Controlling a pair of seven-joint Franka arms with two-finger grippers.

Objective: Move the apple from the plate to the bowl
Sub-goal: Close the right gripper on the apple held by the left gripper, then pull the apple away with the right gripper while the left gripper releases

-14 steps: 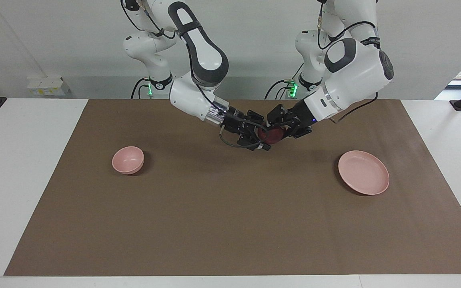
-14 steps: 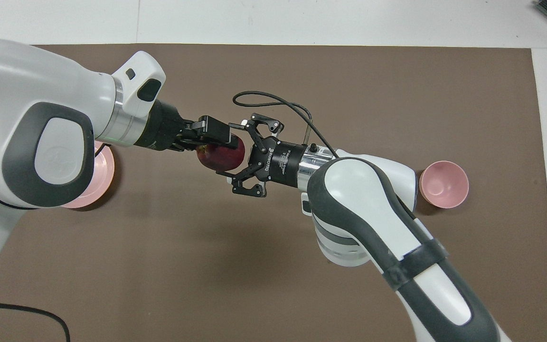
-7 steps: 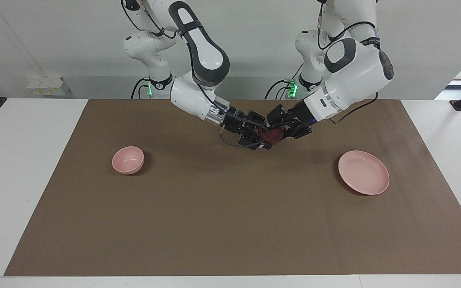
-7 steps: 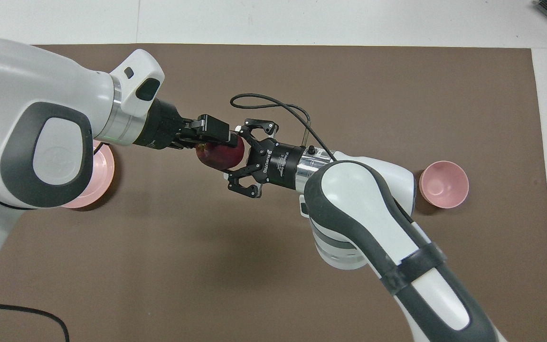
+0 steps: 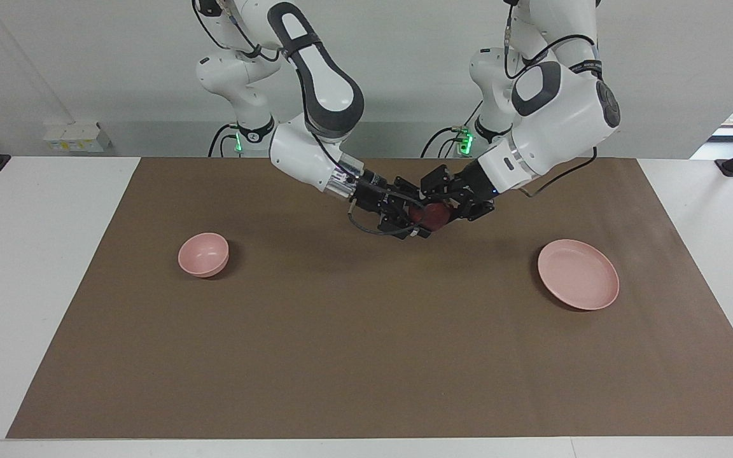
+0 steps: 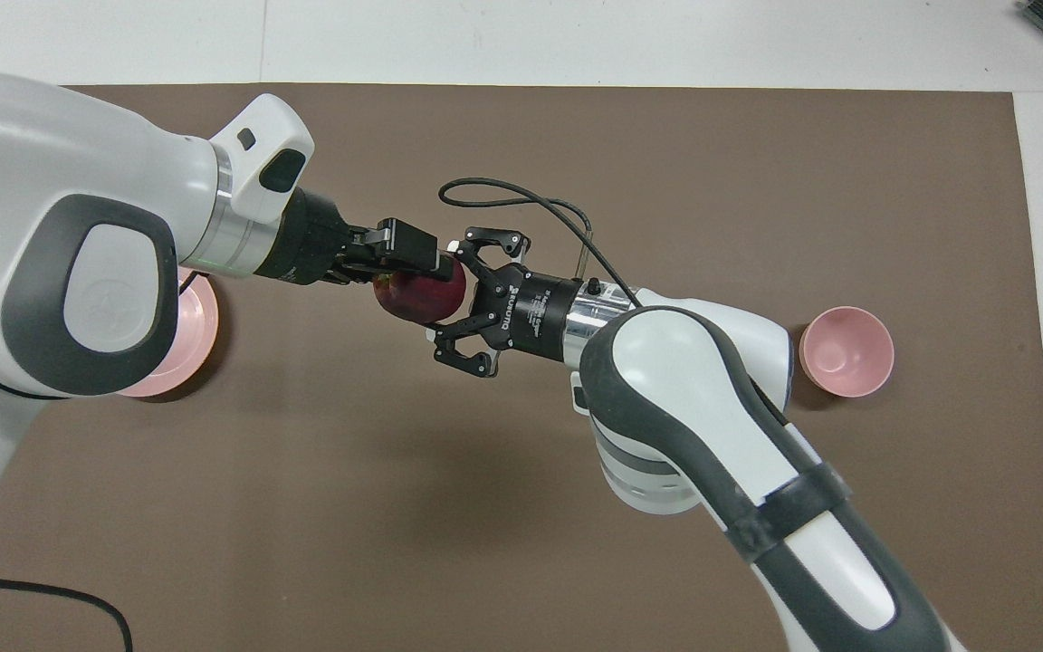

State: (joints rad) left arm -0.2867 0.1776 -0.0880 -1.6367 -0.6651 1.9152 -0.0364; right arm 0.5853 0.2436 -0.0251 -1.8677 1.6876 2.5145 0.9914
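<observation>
Both arms meet over the middle of the brown paper mat (image 5: pixel 366 356), at about twelve o'clock from its centre in the facing view. Between them hangs the small, round, dark red apple (image 5: pixel 433 216), up in the air and clear of both dishes.

The right tool (image 6: pixel 449 294) is clenched on the apple, its outer links splayed to either side of the fruit. The left tool (image 6: pixel 415 270) sits against the apple from the opposite flank. Whether it grips or has let go I cannot tell.

The wide, shallow, pale pink plate (image 5: pixel 578 275) lies bare at three o'clock on the mat in the facing view, toward the left arm's end. The small, deep, pale pink bowl (image 5: pixel 203 254) stands at nine o'clock, toward the right arm's end, well apart from the apple.

The risks, as I judge them:
- **Dragging:** if the left tool has not released and the right arm pulls away, the round fruit could twist loose and drop onto the mat.
- **Rolling:** a dropped apple would likely roll, perhaps off the white bench (image 5: pixel 23 286).
- **Narrow target:** the bowl is small, so a release made too high or off-centre could bounce the apple out or tip the bowl.
- **Snagging:** the loose black cable (image 6: pixel 521 190) looping at the right wrist could catch during the swing.

Nothing stands on the mat between the apple and the bowl. The only obstacle nearby is the left arm itself.
</observation>
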